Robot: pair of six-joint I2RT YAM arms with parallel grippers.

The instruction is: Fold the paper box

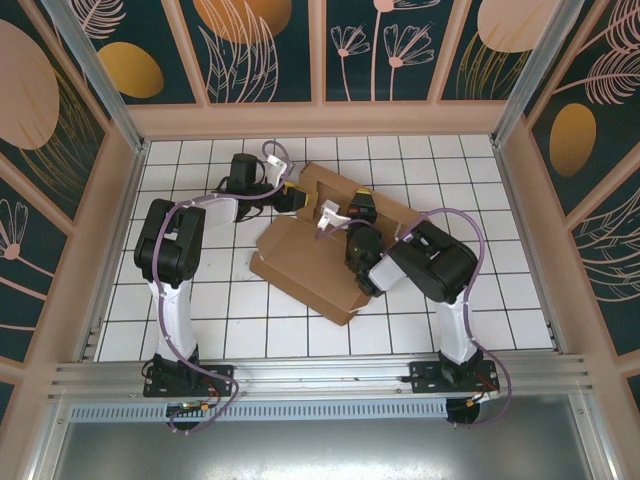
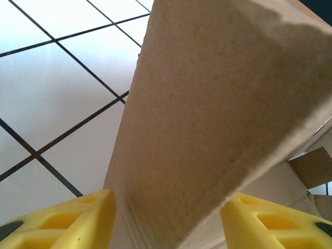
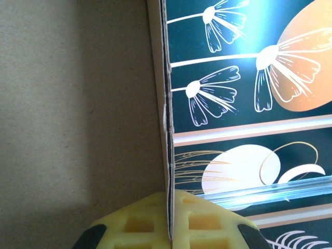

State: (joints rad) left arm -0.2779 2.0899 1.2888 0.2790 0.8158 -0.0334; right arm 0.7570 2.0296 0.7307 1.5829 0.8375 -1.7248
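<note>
Top external view: we see the paper box (image 1: 310,262) lying at a slant in the middle of the white tiled table (image 1: 200,310). It is a brown cardboard sheet partly raised into shape, with a low wall standing along its far edge. Both arms bend inward over it. The left gripper (image 1: 290,195) sits at the box's far-left corner. The right gripper (image 1: 330,215) hangs over the far half, just beside the left one.

From the left wrist we look along a raised panel of the paper box (image 2: 218,104), which tilts between the yellow fingers (image 2: 67,220) of the left gripper (image 2: 167,202). Those jaws stand spread, one on each side of the panel. One finger appears to lie against the cardboard, while a gap shows between the panel's edge and the other finger. White tiles with dark grout lines lie behind.

From the right wrist, the paper box (image 3: 78,104) takes the left side as a flat brown face. Its thin corrugated edge runs straight down into the seam of the right gripper (image 3: 168,220). Its yellow fingers (image 3: 207,225) are pressed together on that edge, pinching it. Beyond the edge we see the dark patterned wall panel (image 3: 249,78) with pale flowers and orange shapes. In the top view, like panels (image 1: 260,50) ring the table.
</note>
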